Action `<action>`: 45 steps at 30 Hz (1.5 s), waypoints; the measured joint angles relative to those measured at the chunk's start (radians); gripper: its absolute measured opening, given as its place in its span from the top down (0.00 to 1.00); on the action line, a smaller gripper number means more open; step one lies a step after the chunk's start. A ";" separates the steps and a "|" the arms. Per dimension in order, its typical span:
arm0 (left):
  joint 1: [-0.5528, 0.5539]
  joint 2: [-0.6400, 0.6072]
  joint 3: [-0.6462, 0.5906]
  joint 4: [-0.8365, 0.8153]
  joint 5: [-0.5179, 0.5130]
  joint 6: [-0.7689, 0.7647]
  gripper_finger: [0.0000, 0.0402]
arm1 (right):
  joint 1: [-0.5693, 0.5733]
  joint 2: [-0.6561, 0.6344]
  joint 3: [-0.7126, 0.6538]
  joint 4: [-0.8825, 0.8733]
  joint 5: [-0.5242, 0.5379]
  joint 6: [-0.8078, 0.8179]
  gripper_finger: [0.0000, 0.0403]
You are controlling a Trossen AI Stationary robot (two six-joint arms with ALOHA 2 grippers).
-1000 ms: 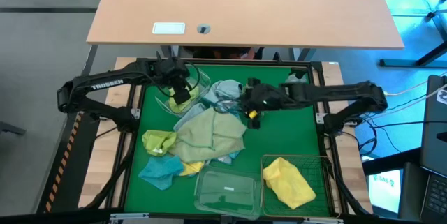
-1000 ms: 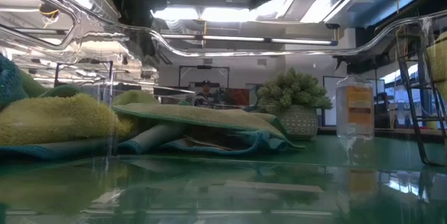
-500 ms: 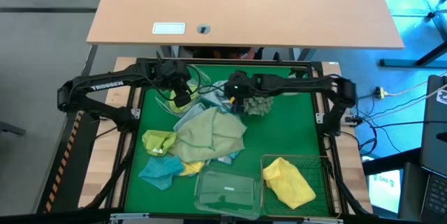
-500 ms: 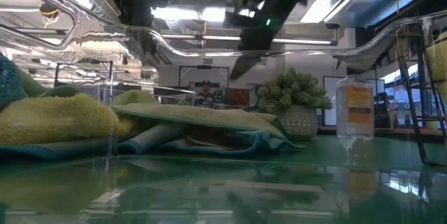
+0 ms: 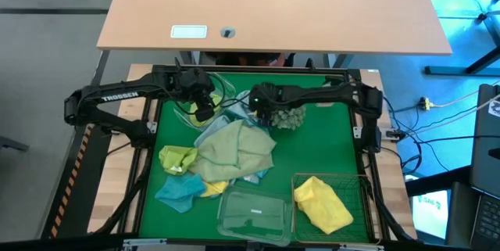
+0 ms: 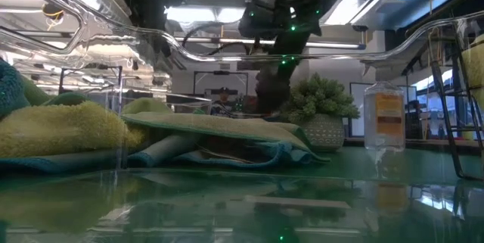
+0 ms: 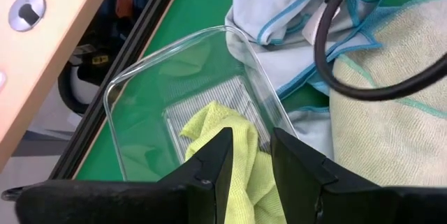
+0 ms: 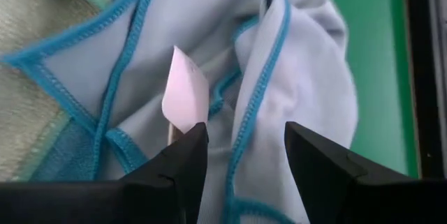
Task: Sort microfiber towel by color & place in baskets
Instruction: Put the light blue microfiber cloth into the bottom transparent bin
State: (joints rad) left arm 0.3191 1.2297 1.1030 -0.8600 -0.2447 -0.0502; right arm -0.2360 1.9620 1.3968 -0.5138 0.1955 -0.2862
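Note:
A heap of microfiber towels lies mid-table: a large pale green one (image 5: pixel 234 148), a lime one (image 5: pixel 178 159), a teal one (image 5: pixel 176 193) and a light blue one (image 5: pixel 241 107) at the heap's far end. My right gripper (image 8: pixel 241 133) stands open just over the light blue towel (image 8: pixel 300 63), pointing steeply down, beside its white label (image 8: pixel 185 98). My left gripper (image 7: pixel 250 137) hangs open above the clear basket (image 7: pixel 174 49) at the far left, where a lime-yellow towel (image 7: pixel 223 123) lies. A yellow towel (image 5: pixel 320 204) lies in the wire basket (image 5: pixel 355 184).
A second clear basket (image 5: pixel 254 213) stands at the near edge, mid-table. A grey-green potted plant (image 5: pixel 287 118) sits just right of my right gripper (image 5: pixel 262 114). A small bottle with an orange label (image 6: pixel 384 118) stands farther right. Bare green mat lies at the right.
My right gripper has come down over the light blue towel, tipping more steeply downward. Its fingers have stayed open. The towels have not moved.

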 joint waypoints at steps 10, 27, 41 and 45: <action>0.000 0.000 0.000 0.002 0.001 -0.002 0.77 | -0.002 0.034 0.000 -0.009 0.069 -0.009 0.53; 0.000 0.000 0.000 0.005 0.001 -0.002 0.77 | 0.000 0.048 0.000 -0.008 0.064 -0.011 0.97; 0.000 0.000 0.000 0.005 -0.005 0.016 0.77 | 0.000 0.044 0.099 -0.053 0.056 -0.011 0.95; 0.000 -0.003 0.000 0.005 -0.005 0.016 0.77 | 0.000 0.043 0.161 -0.088 0.056 -0.014 0.96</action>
State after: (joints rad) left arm 0.3191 1.2268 1.1030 -0.8553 -0.2501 -0.0339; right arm -0.2359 2.0054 1.5579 -0.6023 0.2520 -0.3001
